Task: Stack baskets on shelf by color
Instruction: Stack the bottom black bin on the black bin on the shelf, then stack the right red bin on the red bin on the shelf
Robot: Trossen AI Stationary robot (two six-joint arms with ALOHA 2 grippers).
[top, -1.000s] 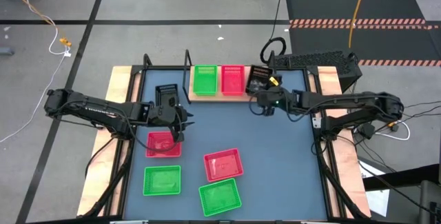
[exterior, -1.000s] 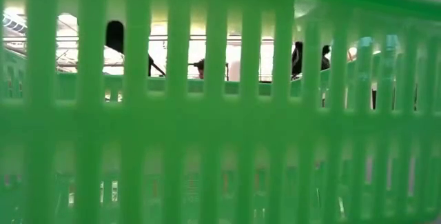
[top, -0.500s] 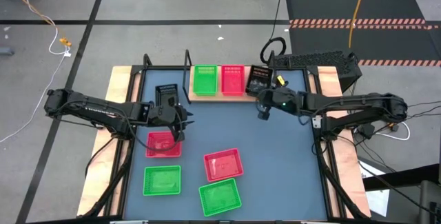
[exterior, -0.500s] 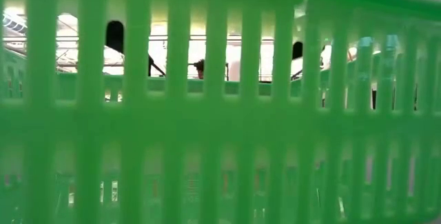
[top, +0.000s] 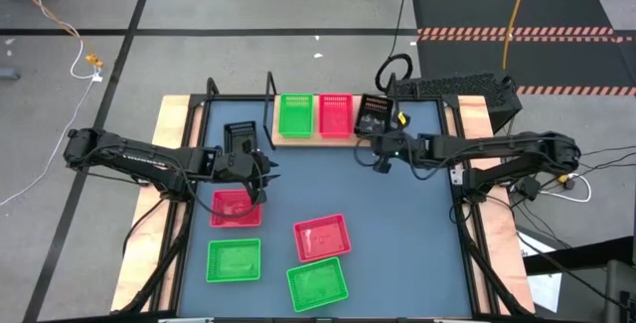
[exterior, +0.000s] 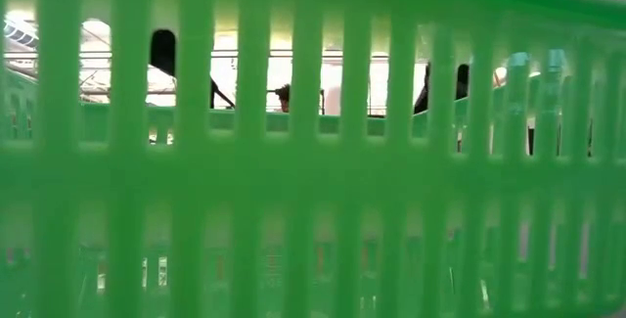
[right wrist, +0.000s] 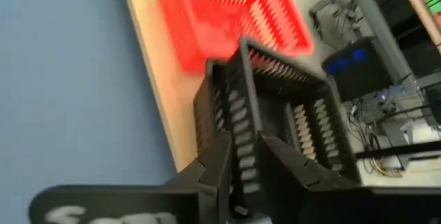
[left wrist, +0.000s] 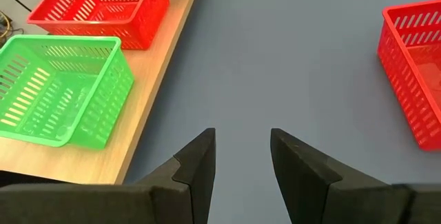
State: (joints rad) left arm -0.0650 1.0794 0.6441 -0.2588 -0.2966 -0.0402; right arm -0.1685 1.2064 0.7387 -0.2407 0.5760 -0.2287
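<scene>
Near the left edge of the blue-grey tabletop, a lone black basket sits on the surface, just left of the shelf's left end. Below it, the left gripper hangs over bare tabletop. Its fingers are spread apart with nothing between them. A red basket lies at the gripper's near side, beside the left edge. A green basket lies closer to the near left corner.

Toward the middle of the near edge, a second red basket rests slightly askew. A second green basket touches its near side, also askew. The slotted wall of a green basket fills the low view, and I cannot tell which one it is.

The shelf lies along the far edge of the tabletop. On its tan board stand three baskets in a row: a green shelf basket on the left, a red shelf basket in the middle, and a black shelf basket on the right end.

The right gripper is at the shelf's right end, by the near side of the black shelf basket. In the right wrist view, that basket's wall lines up with it. Whether this gripper is open or clamped on the wall cannot be told.
</scene>
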